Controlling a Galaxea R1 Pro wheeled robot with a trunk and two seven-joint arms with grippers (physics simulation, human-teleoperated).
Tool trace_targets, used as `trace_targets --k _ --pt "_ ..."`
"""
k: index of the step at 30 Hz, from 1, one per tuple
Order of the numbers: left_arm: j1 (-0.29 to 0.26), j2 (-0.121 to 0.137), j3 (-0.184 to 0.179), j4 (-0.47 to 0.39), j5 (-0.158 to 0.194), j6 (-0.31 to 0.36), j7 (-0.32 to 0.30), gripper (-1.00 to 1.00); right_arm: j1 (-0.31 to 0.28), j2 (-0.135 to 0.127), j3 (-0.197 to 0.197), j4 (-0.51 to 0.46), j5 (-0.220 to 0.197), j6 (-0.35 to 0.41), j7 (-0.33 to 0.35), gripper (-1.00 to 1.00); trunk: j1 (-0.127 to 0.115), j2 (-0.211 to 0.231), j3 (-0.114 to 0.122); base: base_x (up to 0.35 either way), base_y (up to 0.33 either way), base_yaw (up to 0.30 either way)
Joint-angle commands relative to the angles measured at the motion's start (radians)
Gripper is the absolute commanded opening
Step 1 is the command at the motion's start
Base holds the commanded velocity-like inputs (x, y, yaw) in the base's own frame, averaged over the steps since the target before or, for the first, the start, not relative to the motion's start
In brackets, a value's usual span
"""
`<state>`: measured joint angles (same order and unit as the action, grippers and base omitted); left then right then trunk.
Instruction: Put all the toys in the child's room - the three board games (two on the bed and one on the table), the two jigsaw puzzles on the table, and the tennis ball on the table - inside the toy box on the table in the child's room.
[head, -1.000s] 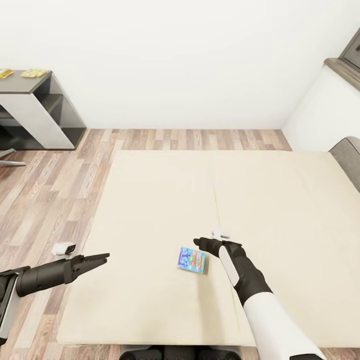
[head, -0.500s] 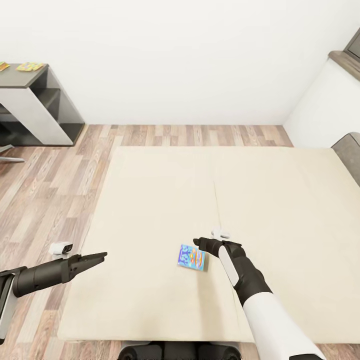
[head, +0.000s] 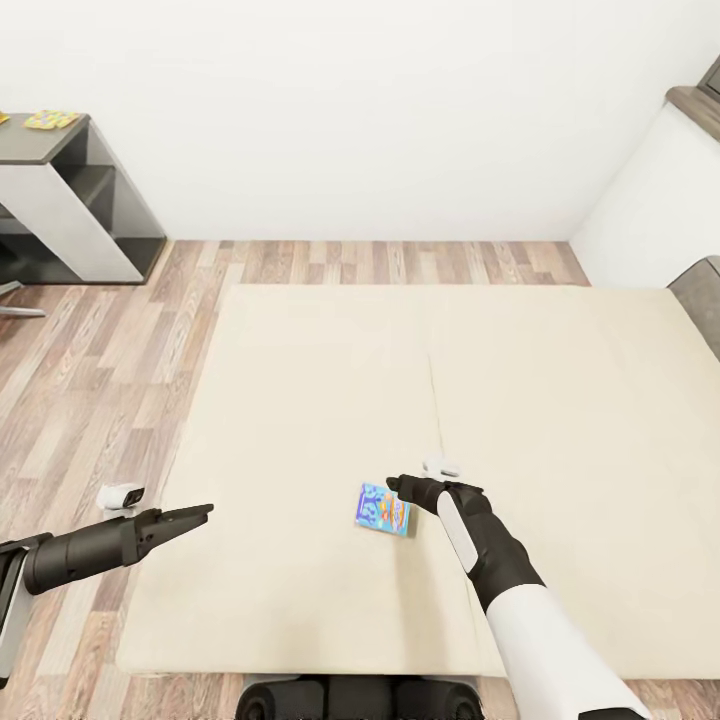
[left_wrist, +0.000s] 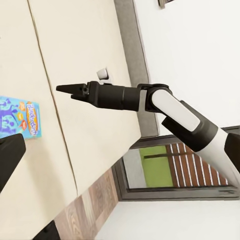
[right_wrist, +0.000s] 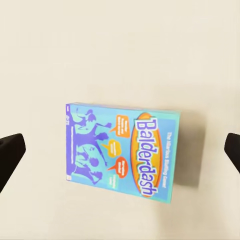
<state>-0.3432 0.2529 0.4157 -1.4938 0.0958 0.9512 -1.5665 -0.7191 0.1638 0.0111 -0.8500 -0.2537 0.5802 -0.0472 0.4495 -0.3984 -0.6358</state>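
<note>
A blue board game (head: 382, 508) marked Balderdash lies flat on the beige bed (head: 330, 380), near its front edge. My right gripper (head: 394, 487) hovers at the game's right edge. In the right wrist view the game (right_wrist: 122, 150) lies between the two wide-apart fingers (right_wrist: 10, 156), so that gripper is open and holds nothing. My left gripper (head: 205, 514) hangs open over the bed's left edge, well left of the game. The left wrist view shows the game (left_wrist: 17, 116) and the right gripper (left_wrist: 65, 89). A jigsaw puzzle (head: 50, 119) lies on the dark grey table (head: 40, 150) at far left.
The small white camera on my left wrist shows over the wood floor beside the bed's left side. The grey headboard (head: 700, 295) stands at the right, with a white wall (head: 650, 190) behind it. A strip of wood floor runs between bed and back wall.
The whole head view has shifted: table and far wall sit a little higher and further left, and my base shows at the bottom. Both grippers and the game keep their places.
</note>
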Motion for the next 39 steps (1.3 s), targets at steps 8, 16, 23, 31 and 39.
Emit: trace_targets --k 8,16,23,31,39 --pt "0.000 0.000 0.001 0.000 -0.001 0.011 -0.004 1.00 0.000 0.000 0.001 -0.001 -0.007 0.003 -0.005 1.00 0.000 -0.002 -0.014 0.000 0.000 0.000" --pt "0.000 0.002 0.001 0.000 -0.001 0.011 -0.004 1.00 -0.001 0.002 -0.001 0.000 -0.010 0.004 -0.006 1.00 0.000 -0.002 -0.028 0.000 0.000 0.000" --pt "0.000 0.006 0.001 0.000 -0.001 0.011 -0.004 1.00 -0.052 0.003 0.000 -0.005 -0.011 0.021 -0.008 1.00 0.000 -0.002 -0.039 0.000 0.000 0.000" --pt "0.000 0.006 0.002 0.001 -0.001 0.011 -0.004 1.00 -0.144 0.004 0.000 0.015 -0.008 0.084 -0.011 1.00 0.000 -0.002 -0.052 0.000 0.000 0.000" --pt "0.000 0.006 0.002 0.001 -0.001 0.011 -0.004 1.00 -0.168 -0.005 -0.002 0.019 -0.009 0.102 -0.010 1.00 0.000 -0.002 -0.066 0.000 0.000 0.000"
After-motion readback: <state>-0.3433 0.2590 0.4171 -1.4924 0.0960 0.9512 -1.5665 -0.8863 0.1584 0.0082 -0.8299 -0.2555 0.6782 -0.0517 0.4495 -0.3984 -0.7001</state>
